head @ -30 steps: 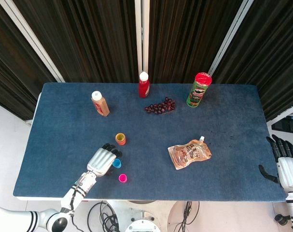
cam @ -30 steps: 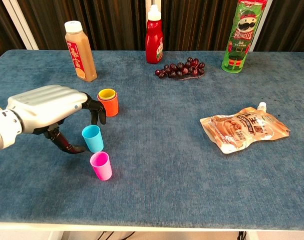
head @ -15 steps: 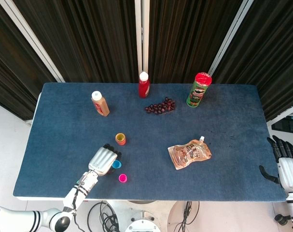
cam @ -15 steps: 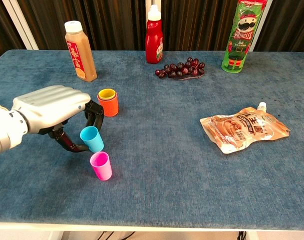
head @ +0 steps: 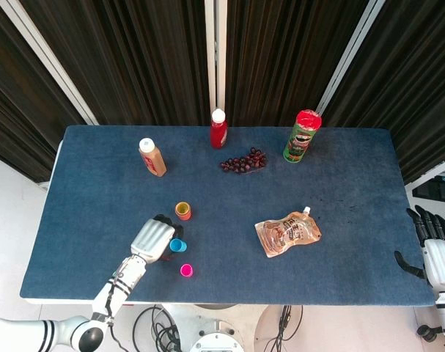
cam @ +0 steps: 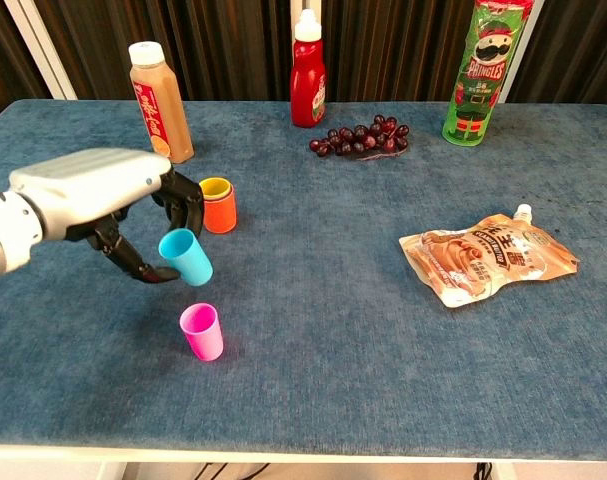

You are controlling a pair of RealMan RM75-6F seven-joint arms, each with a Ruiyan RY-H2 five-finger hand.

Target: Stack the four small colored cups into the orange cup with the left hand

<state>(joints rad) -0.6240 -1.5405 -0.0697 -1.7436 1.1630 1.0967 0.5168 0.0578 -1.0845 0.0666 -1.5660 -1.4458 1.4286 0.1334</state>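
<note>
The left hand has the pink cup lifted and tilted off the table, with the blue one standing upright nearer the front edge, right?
Not quite: the colours are swapped. In the chest view the left hand holds the blue cup, lifted and tilted, while the pink cup stands upright nearer the front edge.

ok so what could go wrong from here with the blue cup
The left hand holds the blue cup tilted, seemingly only by its fingertips, so it may slip and roll on the table.

The orange cup already has a yellow cup nested in it; a tilted entry could catch the rim and knock the stack over.

The pink cup stands clear of the hand's path and is unlikely to get bumped.
</note>
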